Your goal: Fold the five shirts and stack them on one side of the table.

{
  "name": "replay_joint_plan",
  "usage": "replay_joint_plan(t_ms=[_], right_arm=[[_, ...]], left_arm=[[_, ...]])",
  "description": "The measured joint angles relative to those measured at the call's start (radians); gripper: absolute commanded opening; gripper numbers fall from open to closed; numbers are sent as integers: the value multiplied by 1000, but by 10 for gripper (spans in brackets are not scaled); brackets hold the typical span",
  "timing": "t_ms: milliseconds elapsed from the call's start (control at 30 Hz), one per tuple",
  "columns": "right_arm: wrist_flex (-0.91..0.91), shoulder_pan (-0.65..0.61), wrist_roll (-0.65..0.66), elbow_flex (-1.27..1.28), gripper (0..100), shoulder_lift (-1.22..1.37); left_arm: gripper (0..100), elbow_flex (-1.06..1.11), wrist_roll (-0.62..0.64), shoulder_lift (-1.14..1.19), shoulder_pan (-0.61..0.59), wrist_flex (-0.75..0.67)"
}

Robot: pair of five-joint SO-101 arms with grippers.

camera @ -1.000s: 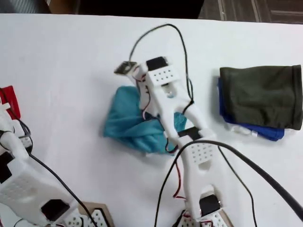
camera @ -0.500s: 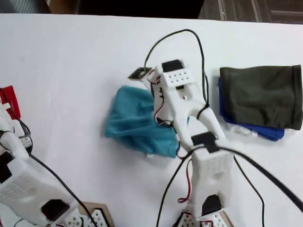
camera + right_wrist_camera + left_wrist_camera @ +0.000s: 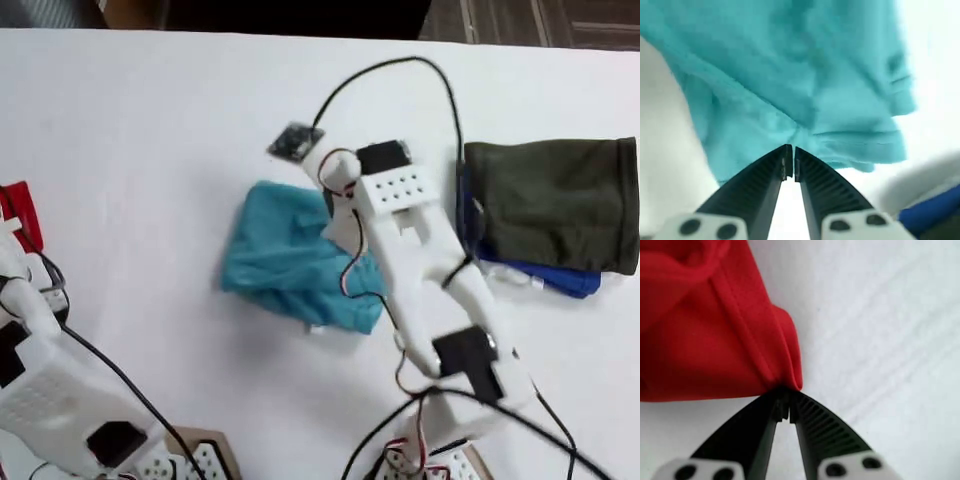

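Note:
A crumpled teal shirt (image 3: 280, 255) lies at the middle of the white table (image 3: 150, 120). My right arm stretches over its right side. In the right wrist view my right gripper (image 3: 790, 162) is shut with nothing in it, over the teal shirt (image 3: 790, 75) near its edge. A red shirt (image 3: 20, 210) sits at the table's left edge. My left gripper (image 3: 786, 407) is shut on a corner of the red shirt (image 3: 705, 330). On the right, a folded dark green shirt (image 3: 555, 200) lies on top of a folded blue shirt (image 3: 560, 278).
A white fabric edge (image 3: 510, 272) peeks out under the blue shirt. Black cables loop above the right arm. The arm bases stand at the table's near edge. The far left corner of the table is bare.
My right arm has swung to the right, toward the folded stack, with its gripper empty. The teal shirt has spread flatter. The left arm has not moved.

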Motion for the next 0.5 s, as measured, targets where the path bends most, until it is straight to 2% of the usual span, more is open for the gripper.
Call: replay_joint_plan(t_ms=[267,500], right_arm=[[-261,0,0,143,22,23],[-298,0,0,161,22,143]], left_arm=[[27,0,0,0,0,0],[27,0,0,0,0,0]])
